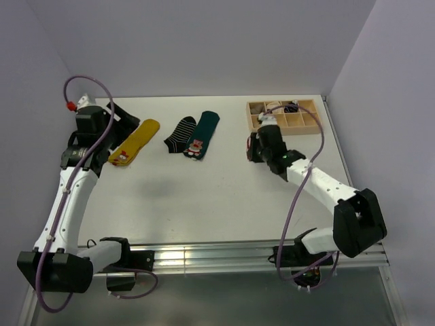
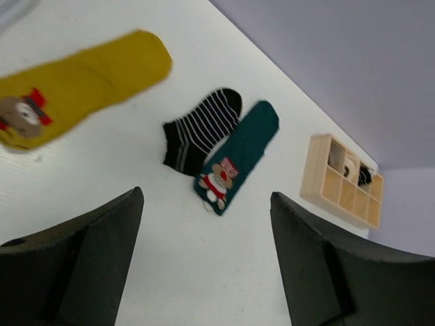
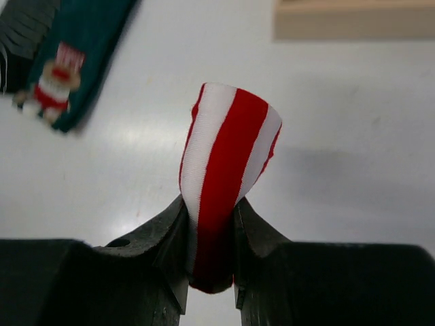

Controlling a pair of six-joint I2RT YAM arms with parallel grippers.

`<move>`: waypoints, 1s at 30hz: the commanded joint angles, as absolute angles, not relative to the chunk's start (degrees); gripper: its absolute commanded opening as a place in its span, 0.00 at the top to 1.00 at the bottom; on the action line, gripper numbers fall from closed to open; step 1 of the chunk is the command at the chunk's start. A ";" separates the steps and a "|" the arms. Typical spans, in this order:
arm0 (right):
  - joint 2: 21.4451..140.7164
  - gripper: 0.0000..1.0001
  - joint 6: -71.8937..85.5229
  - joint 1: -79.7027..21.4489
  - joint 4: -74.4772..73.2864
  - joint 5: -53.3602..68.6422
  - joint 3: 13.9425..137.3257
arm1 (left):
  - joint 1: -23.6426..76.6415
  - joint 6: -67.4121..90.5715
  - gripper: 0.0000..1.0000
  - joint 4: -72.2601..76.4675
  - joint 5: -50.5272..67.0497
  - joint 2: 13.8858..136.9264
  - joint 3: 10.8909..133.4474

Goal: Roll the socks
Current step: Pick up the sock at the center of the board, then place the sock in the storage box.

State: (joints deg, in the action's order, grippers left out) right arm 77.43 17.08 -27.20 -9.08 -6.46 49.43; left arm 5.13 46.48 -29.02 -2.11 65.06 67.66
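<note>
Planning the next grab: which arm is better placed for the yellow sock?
Left: the left gripper is open and empty near the yellow sock; the right gripper is shut on the red-and-white sock, farther away.

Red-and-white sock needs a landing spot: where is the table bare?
Bare: the white table's near half, and the strip between dark green sock and right gripper. Crowded: far left, by the yellow sock and black striped sock.

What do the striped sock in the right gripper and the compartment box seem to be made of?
Red-and-white sock: soft knit fabric, matte; it folds between the right gripper's fingers. Compartment box: probably unpainted light wood, by its pale tan matte walls; no grain can be seen.
</note>
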 commanded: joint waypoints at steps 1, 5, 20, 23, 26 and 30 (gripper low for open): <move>77.34 1.00 17.23 -20.58 -13.44 -7.47 57.11 | 1.41 39.64 0.18 -31.29 -5.44 61.27 67.69; 82.69 1.00 17.84 -10.83 -16.34 -5.63 65.02 | 0.53 37.36 0.15 -27.25 -7.29 56.44 62.59; 113.01 1.00 12.57 6.50 -28.38 1.40 99.21 | 0.18 32.69 0.13 -25.22 -13.18 56.16 56.69; 118.02 1.00 11.69 7.03 -31.11 1.58 103.79 | -1.58 33.05 0.13 -25.31 -13.01 56.43 56.60; 120.57 1.00 10.55 7.03 -31.73 2.20 105.55 | -2.46 33.22 0.13 -25.40 -12.66 56.95 56.43; 124.36 1.00 9.85 7.03 -33.22 4.22 107.92 | -2.72 33.22 0.14 -25.23 -11.87 57.57 56.16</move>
